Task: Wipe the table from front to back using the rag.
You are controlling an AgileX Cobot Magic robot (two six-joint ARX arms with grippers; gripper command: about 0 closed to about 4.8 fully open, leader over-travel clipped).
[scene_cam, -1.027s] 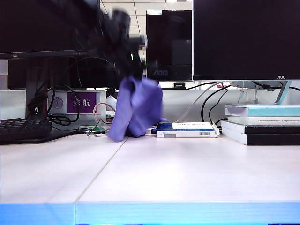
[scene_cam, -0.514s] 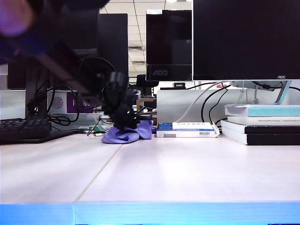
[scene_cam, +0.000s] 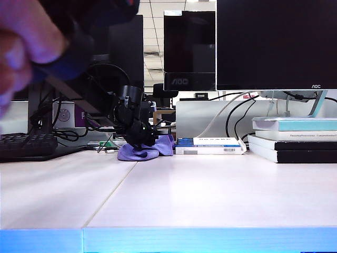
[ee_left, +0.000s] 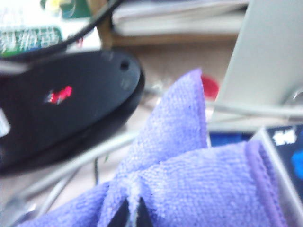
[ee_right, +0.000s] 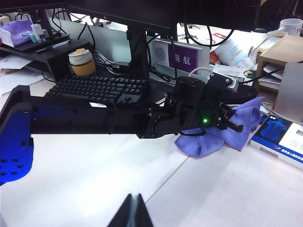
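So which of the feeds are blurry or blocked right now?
Exterior view: a blurred dark and pinkish shape fills the upper left; the rag and left gripper look sharp. Left wrist view: soft, close-up focus. Right wrist view: clear, right gripper shut.

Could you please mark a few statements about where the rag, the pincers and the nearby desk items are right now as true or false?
1. The rag lies bunched at the back of the table, near the blue-and-white box. True.
2. The left pincer is shut on the rag. True.
3. The right pincer is pressing on the rag. False: it is shut and hovers over bare table, apart from the rag.
4. The rag is spread flat at the table's front edge. False: it is crumpled at the far side.
5. A black keyboard sits on the side where the left arm works. True.
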